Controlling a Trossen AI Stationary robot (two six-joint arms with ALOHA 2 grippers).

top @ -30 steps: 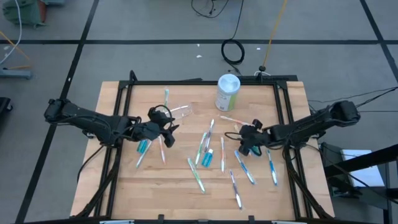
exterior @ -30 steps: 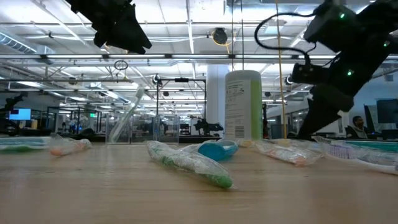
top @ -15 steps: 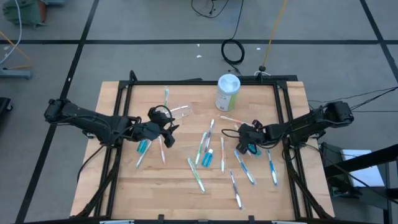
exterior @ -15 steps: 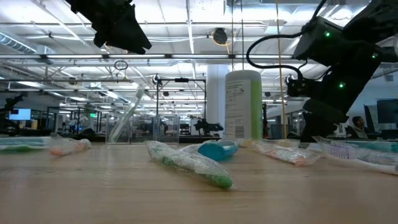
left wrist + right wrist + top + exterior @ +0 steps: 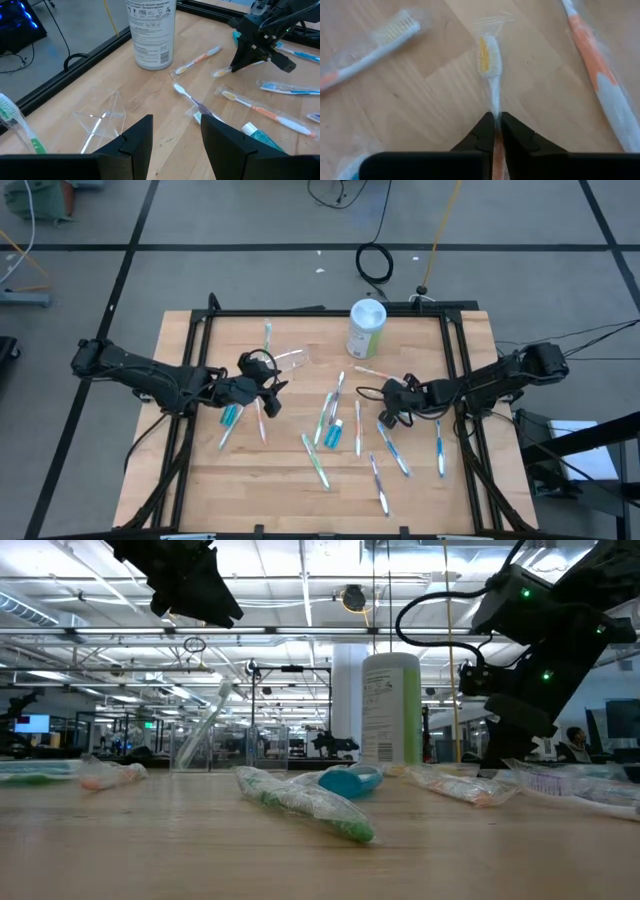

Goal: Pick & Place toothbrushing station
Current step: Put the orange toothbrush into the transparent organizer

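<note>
While the clear holder stands upright on the table (image 5: 200, 480) near my left gripper (image 5: 262, 387), whose fingers stand apart, I see my right gripper (image 5: 493, 131) pinched on a wrapped toothbrush (image 5: 489, 65) among the scattered ones.

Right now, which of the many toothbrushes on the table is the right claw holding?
The wrapped toothbrush with yellow bristles and a white neck: the right claw is shut on its handle. One other brush stands in the clear holder; the rest lie loose.
</note>
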